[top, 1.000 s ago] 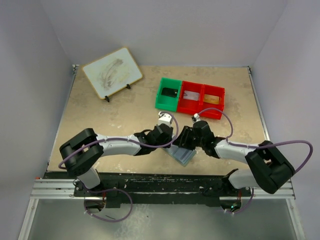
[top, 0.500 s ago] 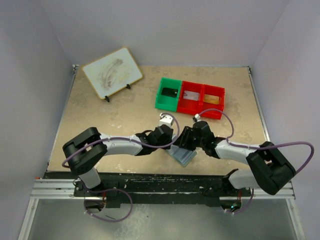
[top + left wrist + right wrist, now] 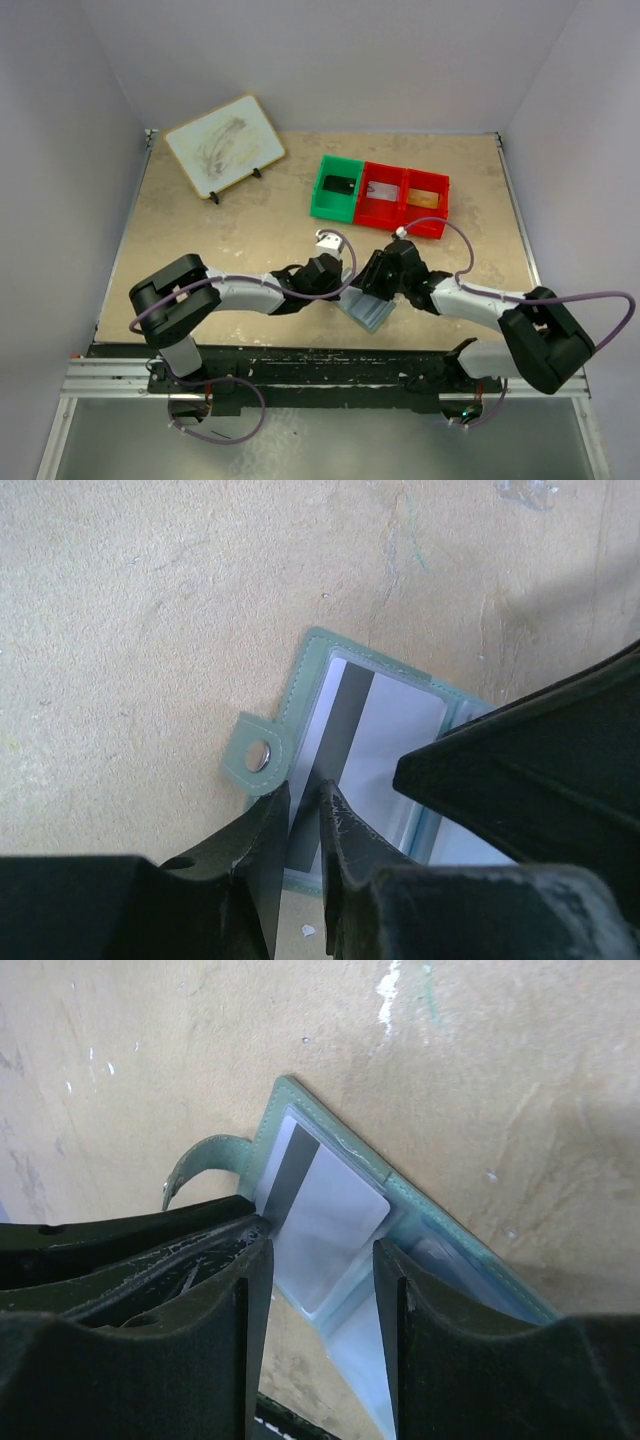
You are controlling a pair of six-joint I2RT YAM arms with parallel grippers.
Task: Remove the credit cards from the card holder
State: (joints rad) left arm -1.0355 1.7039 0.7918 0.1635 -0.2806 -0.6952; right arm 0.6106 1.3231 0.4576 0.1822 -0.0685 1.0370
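The card holder [image 3: 370, 312] lies open on the table near the front edge, grey-green rim, pale blue-grey inside. In the left wrist view its snap tab [image 3: 257, 755] sticks out to the left. A pale credit card [image 3: 385, 735] with a dark stripe lies on its left panel. My left gripper [image 3: 304, 795] is nearly shut, with a narrow slit between the fingers, its tips over the card's stripe. My right gripper [image 3: 322, 1260] is open and straddles the card [image 3: 335, 1210] and panel, right beside the left gripper's tips. Both grippers meet over the holder in the top view, left [image 3: 343, 283] and right [image 3: 371, 287].
A green bin [image 3: 337, 187] and a red two-part bin [image 3: 403, 200] stand behind the holder, each with something flat inside. A pale board on a small stand [image 3: 224, 145] sits at the back left. Walls close the table on three sides.
Both arms have shifted slightly over the holder, and the left wrist has dropped a little toward the near edge. The holder stays open in the same place.
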